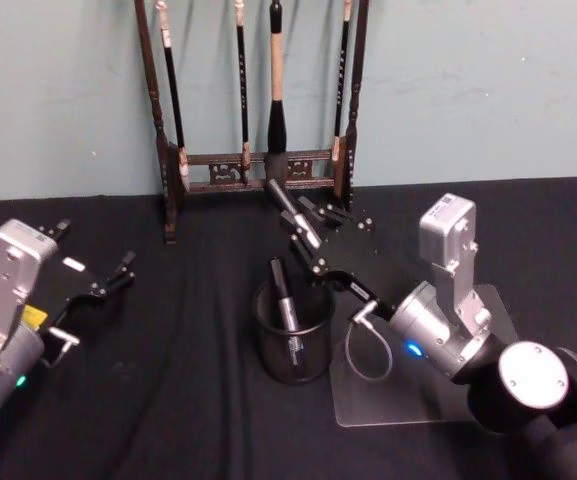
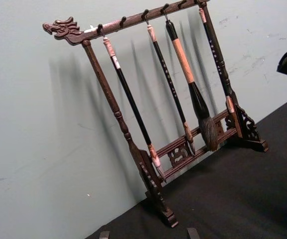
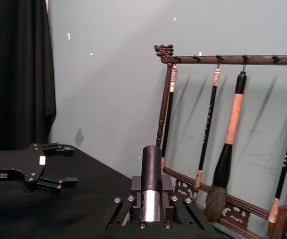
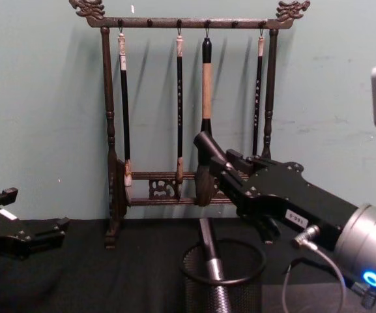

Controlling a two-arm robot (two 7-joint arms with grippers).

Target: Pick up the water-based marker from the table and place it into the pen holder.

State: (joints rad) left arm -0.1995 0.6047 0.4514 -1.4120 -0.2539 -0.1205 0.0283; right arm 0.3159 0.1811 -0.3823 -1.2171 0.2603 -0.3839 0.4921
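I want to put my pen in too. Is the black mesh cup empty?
No, a dark pen already leans inside the pen holder, its top poking above the rim.

The right tool (image 3: 151, 219) sits nearest the camera. Its black fingers (image 3: 119, 211) are clamped on a cylindrical water-based marker (image 3: 151, 174) with a black cap and a silver barrel. The capped end points away from the camera.

Farther off, the black left tool (image 3: 63, 164) hovers well above the black cloth-covered table (image 3: 83, 199), fingers apart.

A dark wooden brush rack (image 3: 164, 109) with a carved end piece stands against the pale green wall (image 3: 108, 74). Calligraphy brushes hang from its top bar: one thick tan-handled brush (image 3: 231, 124) among thin black brushes (image 3: 208, 129).

A black curtain (image 3: 14, 69) hangs behind the left tool.
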